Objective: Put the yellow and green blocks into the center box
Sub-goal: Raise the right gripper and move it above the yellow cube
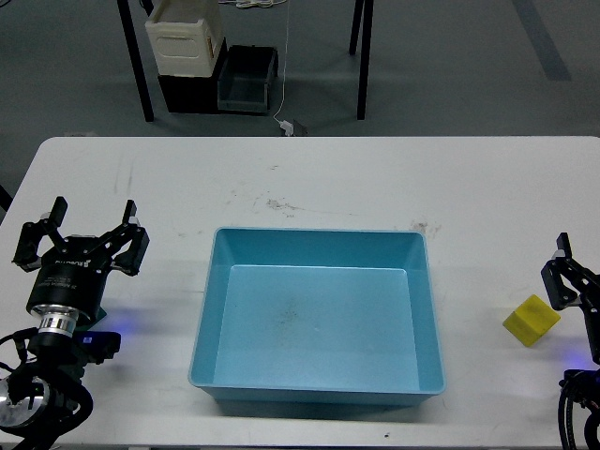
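The yellow block [532, 320] sits on the table [375, 178] at three o'clock of the blue center box [317, 389], just beside the right gripper [569, 272] (whose spread I cannot tell). The left gripper [91, 234] hangs wide open, empty. A green block shows partly behind the left gripper's arm. Best descend squarely over yellow, close across flat faces.

lab or workshop, white worktable [375, 178], grey floor [450, 66], stacked bins [202, 66]
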### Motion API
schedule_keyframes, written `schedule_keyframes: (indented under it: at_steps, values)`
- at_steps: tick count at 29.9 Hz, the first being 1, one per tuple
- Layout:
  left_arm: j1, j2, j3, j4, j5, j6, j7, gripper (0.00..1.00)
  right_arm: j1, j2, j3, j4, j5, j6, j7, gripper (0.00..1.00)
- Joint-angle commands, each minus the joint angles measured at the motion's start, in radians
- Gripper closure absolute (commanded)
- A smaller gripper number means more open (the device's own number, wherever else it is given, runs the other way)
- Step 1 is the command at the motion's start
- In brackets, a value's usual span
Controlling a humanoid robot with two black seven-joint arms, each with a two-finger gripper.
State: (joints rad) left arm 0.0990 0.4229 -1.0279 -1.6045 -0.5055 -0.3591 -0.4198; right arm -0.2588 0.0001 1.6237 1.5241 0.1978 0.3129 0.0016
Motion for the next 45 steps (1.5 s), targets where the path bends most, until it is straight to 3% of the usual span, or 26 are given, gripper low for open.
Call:
schedule_keyframes:
  at_steps: [1,12,18,23,27,31,33,34,39,40,45]
  values:
    - [0.001,-0.001,0.002,0.0,0.001,0.002,-0.001,0.0,-0.004,0.0,0.001,-0.001,0.0,0.002,0.0,0.0]
    - [0.002,-0.001,0.008,0.002,0.001,0.012,-0.001,0.0,0.053,-0.015,0.015,-0.025,-0.073,0.005,0.0,0.0]
    - [0.002,-0.003,0.008,0.002,0.001,0.014,-0.001,0.0,0.18,-0.208,0.015,-0.056,-0.38,-0.015,0.001,0.0]
    - [0.002,-0.003,0.006,0.002,0.001,0.012,-0.001,0.0,0.366,-0.287,-0.014,-0.09,-0.706,-0.141,0.001,0.0]
    - [0.002,-0.004,0.005,0.005,0.001,0.014,-0.001,0.0,0.533,-0.391,-0.152,-0.148,-0.902,-0.215,0.003,0.0]
    - [0.001,-0.027,0.003,0.009,0.002,0.014,-0.001,0.0,0.717,-0.506,-0.353,-0.235,-1.011,-0.204,0.017,0.0]
    - [0.001,-0.029,0.002,0.011,0.002,0.014,-0.001,0.0,0.814,-0.57,-0.48,-0.249,-1.11,-0.204,0.063,0.0]
    - [0.001,-0.03,0.002,0.011,0.002,0.014,-0.001,0.0,0.855,-0.606,-0.548,-0.249,-1.18,-0.204,0.108,0.0]
    - [0.002,-0.042,0.0,0.014,0.002,0.014,-0.001,0.0,1.059,-0.715,-0.836,-0.343,-1.397,-0.203,0.452,0.0]
    - [0.002,-0.044,0.0,0.015,0.002,0.014,-0.001,0.0,1.093,-0.722,-0.891,-0.355,-1.4,-0.203,0.483,0.0]
    - [0.002,-0.044,0.0,0.017,0.002,0.014,-0.001,0.0,1.253,-0.879,-1.145,-0.34,-1.442,-0.155,0.487,0.0]
